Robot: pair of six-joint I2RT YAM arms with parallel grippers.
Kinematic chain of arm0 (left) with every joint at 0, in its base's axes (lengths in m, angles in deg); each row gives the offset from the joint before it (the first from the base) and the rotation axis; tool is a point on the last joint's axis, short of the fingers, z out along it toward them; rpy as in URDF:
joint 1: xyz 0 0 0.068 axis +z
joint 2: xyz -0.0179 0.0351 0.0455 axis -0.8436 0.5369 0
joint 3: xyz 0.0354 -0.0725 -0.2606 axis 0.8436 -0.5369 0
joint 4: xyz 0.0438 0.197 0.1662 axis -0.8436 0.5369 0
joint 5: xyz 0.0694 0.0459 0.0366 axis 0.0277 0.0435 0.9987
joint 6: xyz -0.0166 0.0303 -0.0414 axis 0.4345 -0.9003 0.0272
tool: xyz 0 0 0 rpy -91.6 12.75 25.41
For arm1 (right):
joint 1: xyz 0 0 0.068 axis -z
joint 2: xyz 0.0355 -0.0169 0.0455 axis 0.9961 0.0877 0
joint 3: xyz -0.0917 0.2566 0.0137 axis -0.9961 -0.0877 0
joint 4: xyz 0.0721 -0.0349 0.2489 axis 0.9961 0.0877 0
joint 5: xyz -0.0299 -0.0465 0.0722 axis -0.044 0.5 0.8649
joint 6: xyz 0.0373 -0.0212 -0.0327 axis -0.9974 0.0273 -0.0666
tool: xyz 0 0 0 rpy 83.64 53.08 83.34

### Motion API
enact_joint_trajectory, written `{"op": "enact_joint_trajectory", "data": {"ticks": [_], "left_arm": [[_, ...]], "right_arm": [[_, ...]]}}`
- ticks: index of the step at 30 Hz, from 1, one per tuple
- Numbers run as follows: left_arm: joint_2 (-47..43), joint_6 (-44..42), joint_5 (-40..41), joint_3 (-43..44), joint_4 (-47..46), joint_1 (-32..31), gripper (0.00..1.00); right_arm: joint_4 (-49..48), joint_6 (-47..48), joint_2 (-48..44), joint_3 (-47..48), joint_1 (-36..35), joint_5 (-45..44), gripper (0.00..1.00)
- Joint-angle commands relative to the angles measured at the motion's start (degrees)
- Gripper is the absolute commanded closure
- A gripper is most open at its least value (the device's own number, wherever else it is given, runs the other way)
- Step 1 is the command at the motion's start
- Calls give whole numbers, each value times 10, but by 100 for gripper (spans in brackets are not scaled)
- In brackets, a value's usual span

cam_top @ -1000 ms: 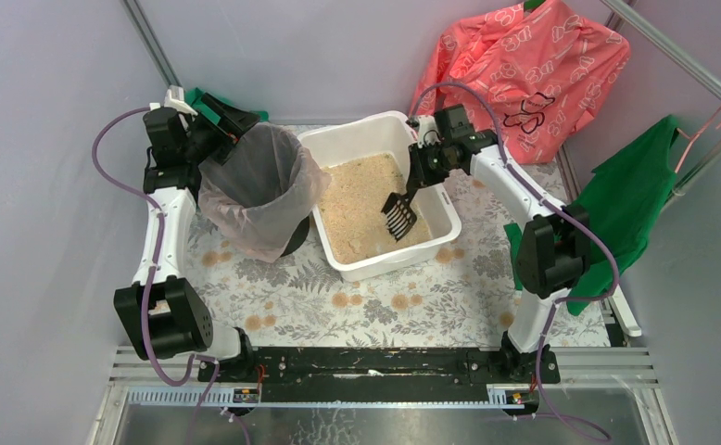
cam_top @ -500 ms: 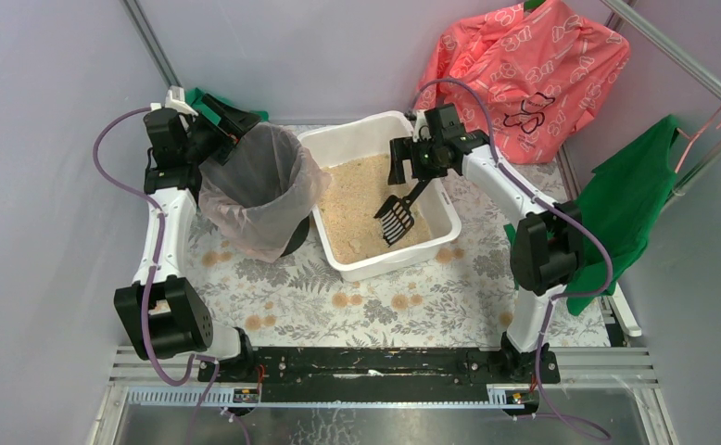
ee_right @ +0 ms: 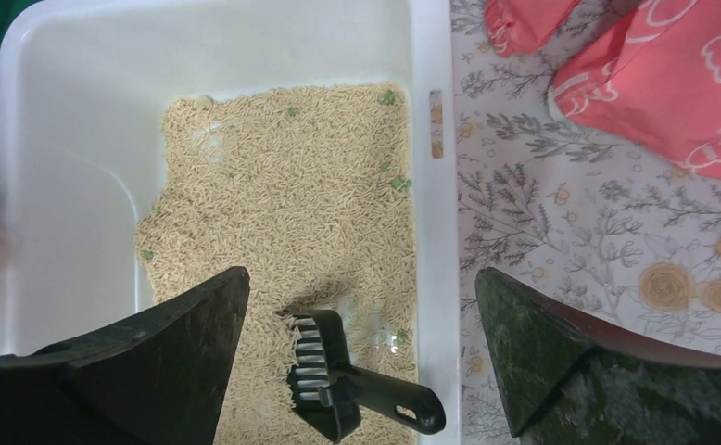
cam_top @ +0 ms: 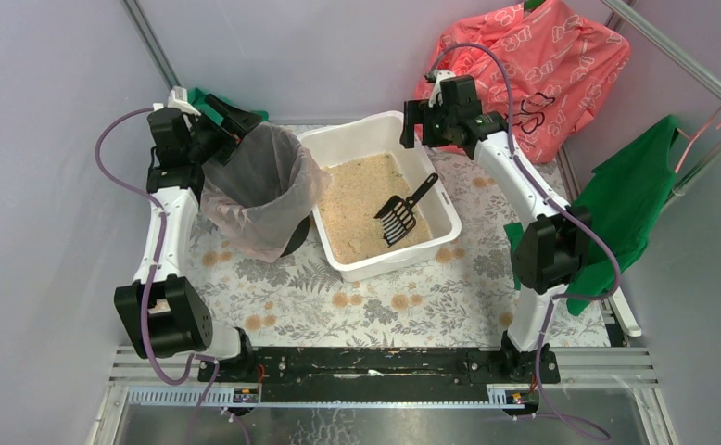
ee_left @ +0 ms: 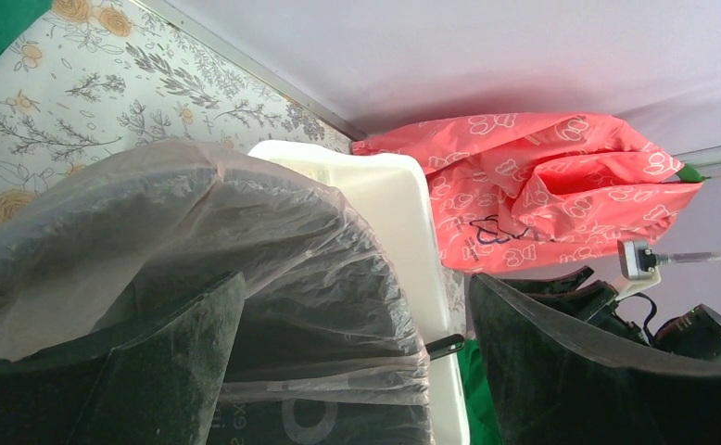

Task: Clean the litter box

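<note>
The white litter box (cam_top: 389, 264) holds tan granules (ee_right: 292, 185) with a few small green bits (ee_right: 395, 184). A black slotted scoop (cam_top: 399, 218) lies free in the litter, its handle (ee_right: 403, 406) resting toward the right wall. My right gripper (cam_top: 415, 125) hovers open above the box's far right corner, and in its wrist view (ee_right: 361, 275) the scoop lies below, untouched. My left gripper (cam_top: 236, 125) stands open at the far rim of the bag-lined black bin (cam_top: 259, 185). Its jaws straddle the bag (ee_left: 246, 232), with the box's wall (ee_left: 389, 199) beyond.
A pink patterned garment (cam_top: 533, 65) hangs at the back right and a green one (cam_top: 630, 199) hangs on the right rail. Another green cloth (cam_top: 210, 100) sits behind the left arm. The bin touches the box's left side on the floral tablecloth (cam_top: 375, 301).
The right gripper opened and let go of the scoop, then rose and drew back toward the box's far right corner. The scoop settled onto the litter. The left arm stayed put.
</note>
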Motion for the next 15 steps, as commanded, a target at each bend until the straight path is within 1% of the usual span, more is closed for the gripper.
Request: {"op": "enact_joint_trajectory", "data": {"ticks": [1,3,5,7,11,15], "left_arm": [[2,-6,30,29,11,-27,1],[1,1,24,36,1,-52,1],[-1,0,24,42,1,-75,1],[-9,4,25,40,5,-83,1],[-30,-8,42,24,11,-86,1],[-31,-20,65,31,41,-85,1]], "right_arm": [[-54,-49,-49,-32,3,77,0],[-84,-86,-66,-71,3,108,0],[-122,-120,-90,-125,2,120,0],[-137,-134,-107,-168,1,127,0],[-137,-130,-125,-195,1,126,0],[-123,-116,-123,-183,1,126,0]]}}
